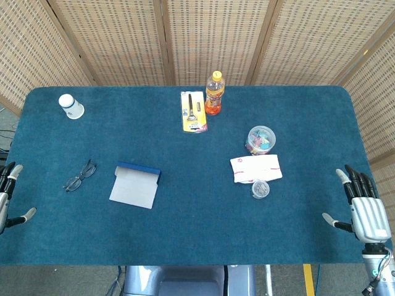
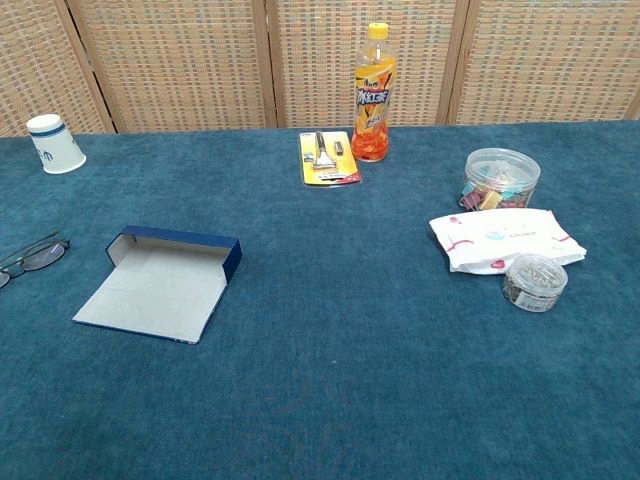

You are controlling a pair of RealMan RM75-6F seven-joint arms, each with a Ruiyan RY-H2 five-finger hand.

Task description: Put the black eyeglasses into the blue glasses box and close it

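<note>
Left hand: I see my left hand (image 1: 9, 196) only in the head view, at the left edge of the table (image 1: 197, 240) near its front corner. The fingers are spread with the thumb held out to the side, and it holds nothing.
Right hand: my right hand (image 1: 363, 206) sits off the table's right edge near the front corner, fingers straight and apart, thumb out toward the table, nothing in it.
Black eyeglasses: the black eyeglasses (image 1: 80, 176) lie flat on the table toward its left edge, just left of the box and apart from it. In the chest view only part of them shows at the left border.
Blue glasses box: the blue glasses box (image 1: 136, 185) lies open left of the table's middle, its pale lid flap folded out flat toward the front edge and the blue tray part on the far side. I see nothing inside it.
Far edge: a white paper cup (image 1: 71, 106) stands upside down near the far left corner. A yellow blister card (image 1: 193, 111) holding a small tool lies beside an upright orange drink bottle (image 1: 214, 93) at the middle of the far edge.
Right half: a clear tub of coloured clips (image 1: 260, 139), a white wipes packet (image 1: 256, 168) and a small round clear container (image 1: 260, 189) sit close together.
</note>
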